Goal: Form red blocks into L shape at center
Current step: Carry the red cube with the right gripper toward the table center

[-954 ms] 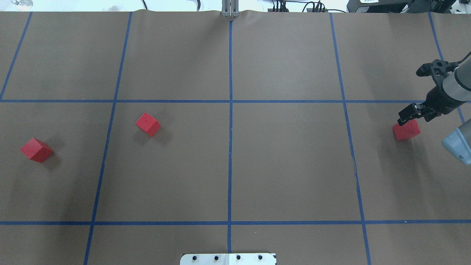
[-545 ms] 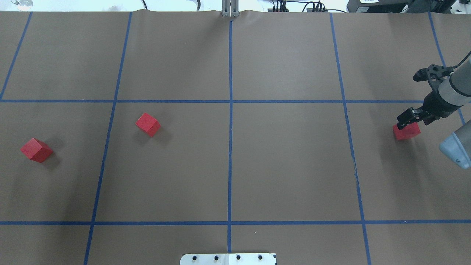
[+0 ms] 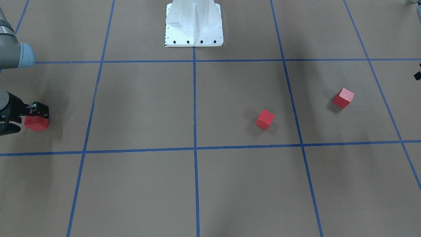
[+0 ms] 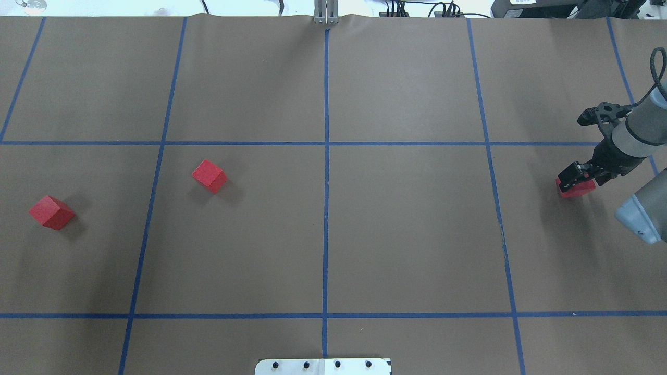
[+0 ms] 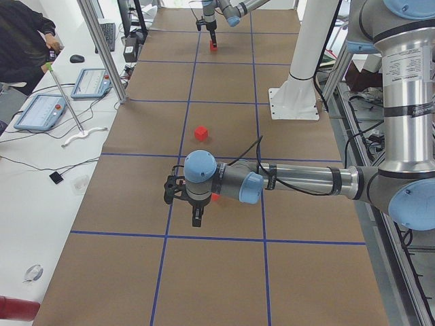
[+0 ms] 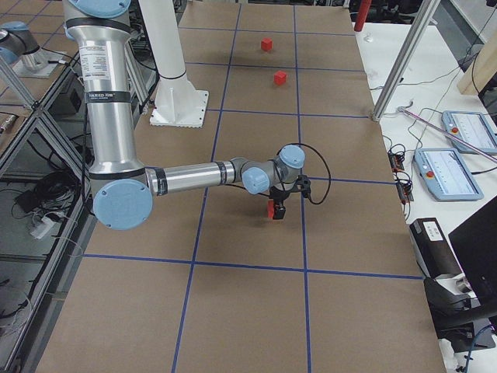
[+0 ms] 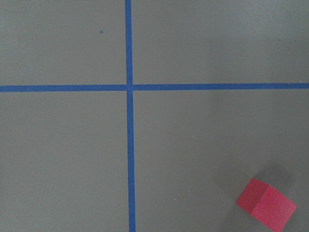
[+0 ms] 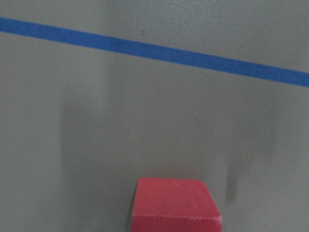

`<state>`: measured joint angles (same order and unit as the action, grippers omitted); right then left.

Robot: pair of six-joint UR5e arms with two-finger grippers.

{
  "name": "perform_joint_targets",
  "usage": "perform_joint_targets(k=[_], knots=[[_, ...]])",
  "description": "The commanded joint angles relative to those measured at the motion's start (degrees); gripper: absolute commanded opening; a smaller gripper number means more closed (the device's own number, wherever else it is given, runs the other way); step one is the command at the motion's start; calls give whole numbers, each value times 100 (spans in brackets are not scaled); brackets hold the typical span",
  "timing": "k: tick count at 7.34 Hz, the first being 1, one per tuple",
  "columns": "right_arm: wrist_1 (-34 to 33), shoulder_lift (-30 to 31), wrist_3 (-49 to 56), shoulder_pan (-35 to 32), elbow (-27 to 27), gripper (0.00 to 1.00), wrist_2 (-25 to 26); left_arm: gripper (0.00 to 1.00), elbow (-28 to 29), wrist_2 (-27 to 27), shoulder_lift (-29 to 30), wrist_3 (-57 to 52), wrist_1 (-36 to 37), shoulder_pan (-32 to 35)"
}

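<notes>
Beyond the white metal base plate [image 4: 323, 366] spreads the blue-taped brown table [image 4: 417, 234]. Left of the plate lie a small matte red cube [image 4: 209, 176] and a second red cube [image 4: 51, 212]. Right of it, the right gripper [image 4: 576, 179] straddles a third red cube [image 4: 579, 190], and I cannot tell if it is squeezing. The left gripper [image 5: 196, 221] is empty, but whether it is open cannot be judged either. Black cables [image 4: 448, 9] edge the far side.

person [image 5: 24, 34] by white bench [image 5: 27, 217] w/ 2 pendants [image 5: 41, 112].
</notes>
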<state>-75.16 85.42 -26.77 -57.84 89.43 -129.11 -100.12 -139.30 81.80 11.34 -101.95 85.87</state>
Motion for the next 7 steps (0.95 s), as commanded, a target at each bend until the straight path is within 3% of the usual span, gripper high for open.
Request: perform_joint_targets(k=[1, 2, 4, 6, 7], knots=[[-7, -16, -30, 10, -49, 0, 0, 100, -8, 0, -7, 0, 0, 0], [-7, -42, -30, -16, 38, 0, -34, 100, -17, 0, -33, 0, 0, 0], [-173, -77, -161, -174, 843, 0, -122, 100, -69, -44, -77, 0, -9, 0], [-209, -828, -2163, 104, 1155, 0, -97, 100, -52, -123, -77, 0, -9, 0], [-209, -1321, -3062, 637, 1147, 0, 130, 100, -52, -123, -77, 0, 0, 0]])
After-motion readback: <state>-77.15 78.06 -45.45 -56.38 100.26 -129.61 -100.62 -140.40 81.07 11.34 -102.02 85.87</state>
